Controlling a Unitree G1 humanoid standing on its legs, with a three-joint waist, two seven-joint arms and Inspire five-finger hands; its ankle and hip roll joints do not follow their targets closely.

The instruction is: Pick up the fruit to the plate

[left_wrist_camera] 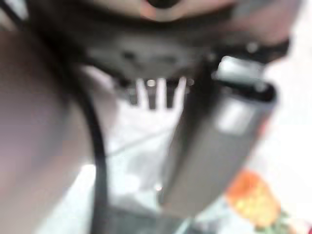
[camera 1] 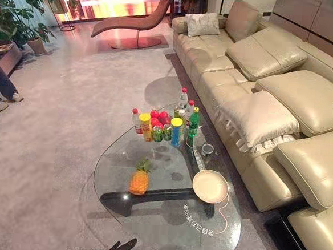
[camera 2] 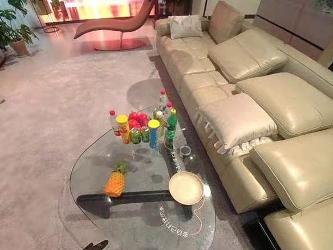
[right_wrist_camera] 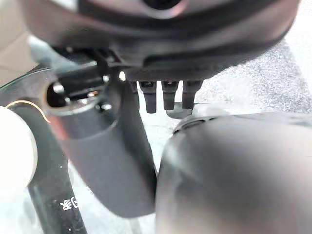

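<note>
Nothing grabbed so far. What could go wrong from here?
1. The pineapple is bulky and sits on a slick glass table. A hand closing on it could push it away or lose its grip.
2. The red fruit is packed among bottles and cans, so reaching in could topple them.
3. The plate lies near the table's sofa-side edge, and a heavy drop might shove it off.

A clear, glossy glass table [camera 1: 111, 168] stands on matt grey carpet [camera 1: 64, 112]. On it are a rough-skinned pineapple [camera 1: 139, 182], a smooth, matt cream plate [camera 1: 210, 187], shiny metal cans [camera 1: 158, 134] and clear plastic bottles [camera 1: 183, 99]. Beside it is a cream sofa [camera 1: 305, 100] in smooth, softly gleaming leather.
</note>
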